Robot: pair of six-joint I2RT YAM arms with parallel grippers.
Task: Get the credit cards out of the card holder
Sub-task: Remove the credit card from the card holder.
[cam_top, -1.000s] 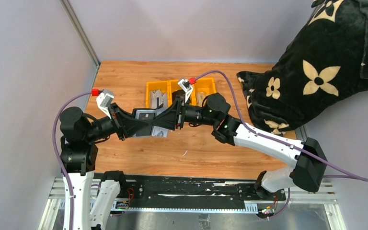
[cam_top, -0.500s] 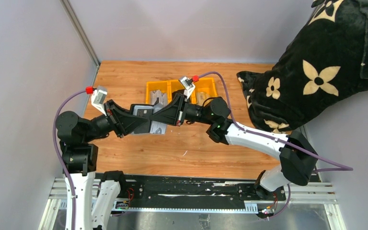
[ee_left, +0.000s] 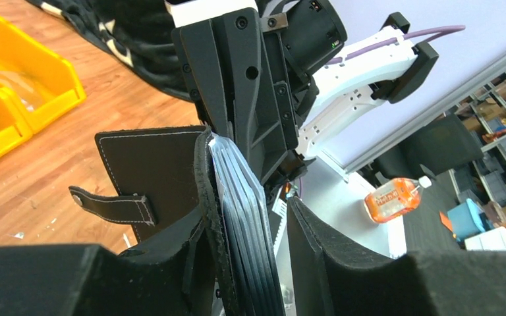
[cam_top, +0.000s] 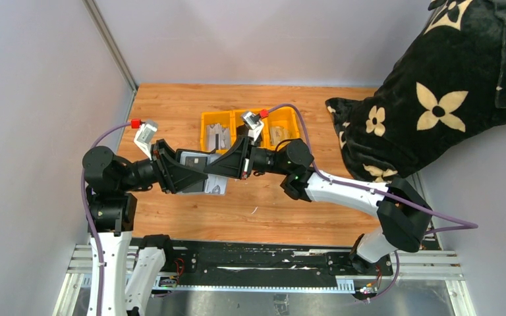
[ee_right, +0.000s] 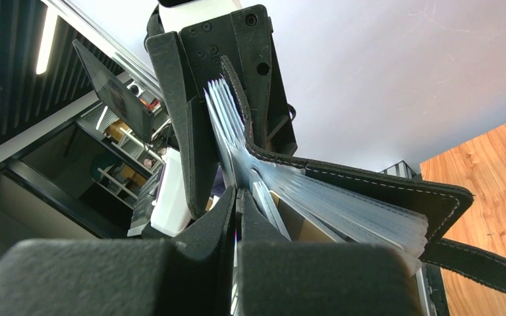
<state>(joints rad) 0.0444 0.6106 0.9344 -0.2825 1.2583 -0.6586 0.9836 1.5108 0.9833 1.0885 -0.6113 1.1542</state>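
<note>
Open black card holder [ee_left: 148, 171], midair.

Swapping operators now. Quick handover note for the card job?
Grippers: left gripper has its jaws apart around the card holder, with a gap on one side, so the grip looks loose. The right gripper is shut, pinching something thin among the clear sleeves; card or sleeve, cannot tell.
Things: holder open, held up between the two grippers. A tan card sits in the sleeves.
Done: grey flat pieces, likely cards, lie in the yellow tray, left compartment.
Left: pull out the cards in the sleeves.
</note>
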